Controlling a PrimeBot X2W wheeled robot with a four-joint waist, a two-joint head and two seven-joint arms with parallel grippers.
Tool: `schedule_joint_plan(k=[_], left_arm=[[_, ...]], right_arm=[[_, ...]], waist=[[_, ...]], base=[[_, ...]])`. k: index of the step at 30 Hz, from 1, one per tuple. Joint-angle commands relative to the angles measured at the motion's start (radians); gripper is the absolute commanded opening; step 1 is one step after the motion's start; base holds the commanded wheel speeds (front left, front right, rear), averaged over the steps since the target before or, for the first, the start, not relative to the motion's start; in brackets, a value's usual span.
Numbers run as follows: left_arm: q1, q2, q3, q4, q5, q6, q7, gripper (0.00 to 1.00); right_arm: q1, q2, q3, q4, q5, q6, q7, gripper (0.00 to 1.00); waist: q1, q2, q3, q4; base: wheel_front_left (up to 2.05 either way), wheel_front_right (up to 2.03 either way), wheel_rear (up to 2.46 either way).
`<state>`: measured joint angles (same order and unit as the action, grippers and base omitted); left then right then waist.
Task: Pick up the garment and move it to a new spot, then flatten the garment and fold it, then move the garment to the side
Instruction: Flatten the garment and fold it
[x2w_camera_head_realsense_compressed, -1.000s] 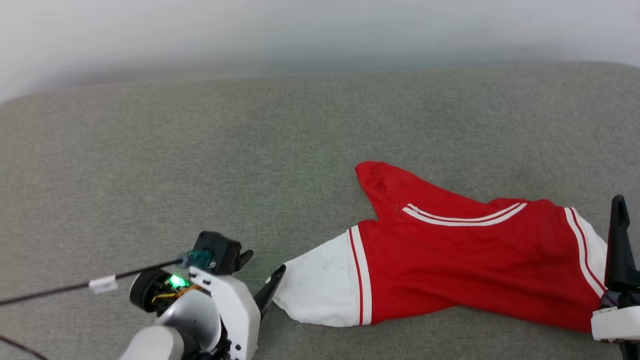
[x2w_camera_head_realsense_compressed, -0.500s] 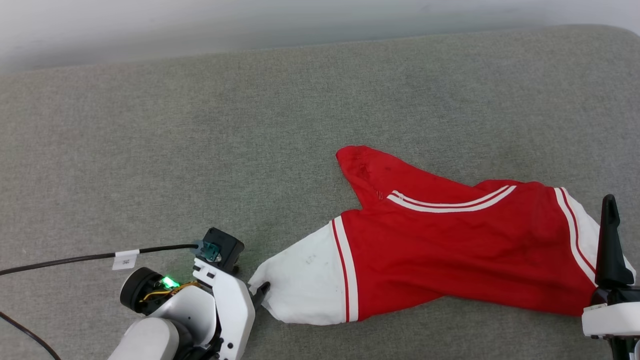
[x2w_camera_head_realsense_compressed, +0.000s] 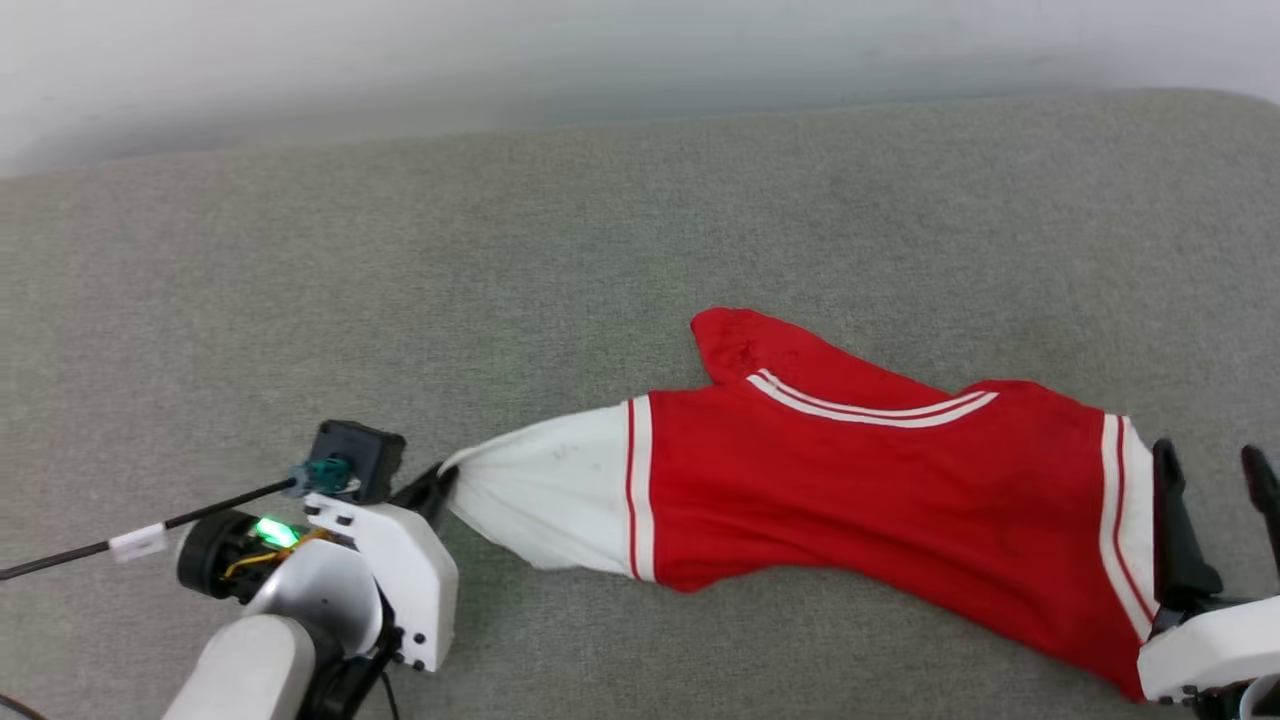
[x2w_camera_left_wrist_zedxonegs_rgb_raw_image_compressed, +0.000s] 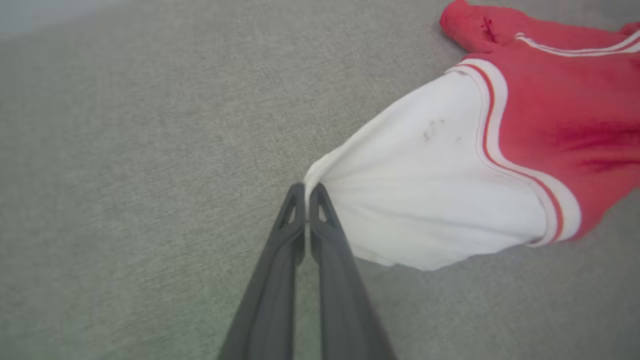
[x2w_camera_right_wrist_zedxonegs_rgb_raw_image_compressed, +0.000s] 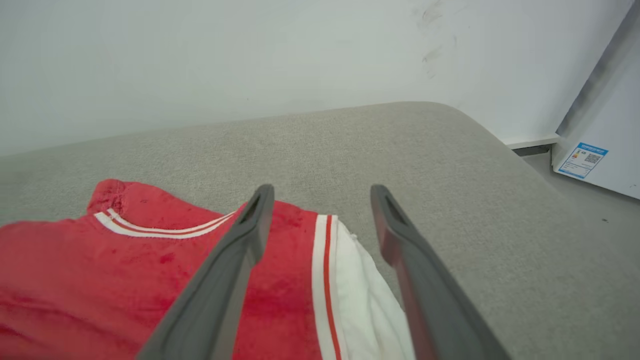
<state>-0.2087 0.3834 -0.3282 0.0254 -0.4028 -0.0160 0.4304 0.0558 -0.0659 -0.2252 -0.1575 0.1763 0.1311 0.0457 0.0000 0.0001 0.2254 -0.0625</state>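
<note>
The garment, a red shirt with white sleeves and striped trim, lies stretched across the grey cushion, its print hidden. My left gripper is shut on the tip of its left white sleeve, which is drawn to a point toward it; in the left wrist view the left gripper has its fingers pressed together at the cloth's edge. My right gripper stands open over the right white sleeve, one finger over the red cloth, the other beside the sleeve, as the right gripper shows in its own view.
The grey cushion runs back to a pale wall. Its rounded right end drops to the floor beside a white panel with a label. A black cable trails left from my left wrist.
My left gripper has shut on the left sleeve tip and pulled it leftward and away, stretching the sleeve to a point. The right gripper now straddles the right sleeve. The camera shifted too.
</note>
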Motion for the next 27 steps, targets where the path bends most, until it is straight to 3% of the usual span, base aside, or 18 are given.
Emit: schedule_joint_plan(k=[1,9,15,18,22,27], left_arm=[[0.005,0.012,0.009,-0.007,0.006,0.006,-0.009,0.00],[0.047,0.050,0.038,-0.125,0.003,0.024,-0.021,0.00],[0.083,0.086,0.028,-0.240,0.001,0.012,0.013,0.00],[0.091,0.094,0.018,-0.290,0.003,0.009,0.031,0.00],[0.095,0.098,0.000,-0.338,0.008,0.007,0.050,0.00],[0.076,0.095,-0.012,-0.365,0.013,0.004,0.058,0.00]], right_arm=[[0.008,-0.005,-0.001,0.005,0.003,-0.001,0.011,1.00],[0.029,-0.038,-0.018,0.043,0.009,-0.001,0.237,1.00],[-0.035,-0.159,0.013,0.032,0.089,-0.001,0.511,1.00],[-0.082,-0.250,0.040,0.045,0.132,-0.001,0.647,1.00],[-0.157,-0.334,0.062,0.100,0.161,-0.001,0.749,1.00],[-0.221,-0.394,0.104,0.179,0.168,-0.001,0.805,1.00]], waist=[[0.0000,-0.0001,-0.013,0.012],[0.0000,-0.0001,-0.027,0.052],[0.0000,-0.0001,-0.008,0.067],[0.0000,-0.0001,0.008,0.078],[0.0000,-0.0001,0.033,0.096],[0.0000,-0.0001,0.063,0.119]], base=[[0.00,0.00,0.00],[0.00,0.00,0.00],[0.00,0.00,0.00],[0.00,0.00,0.00],[0.00,0.00,0.00],[0.00,0.00,0.00]])
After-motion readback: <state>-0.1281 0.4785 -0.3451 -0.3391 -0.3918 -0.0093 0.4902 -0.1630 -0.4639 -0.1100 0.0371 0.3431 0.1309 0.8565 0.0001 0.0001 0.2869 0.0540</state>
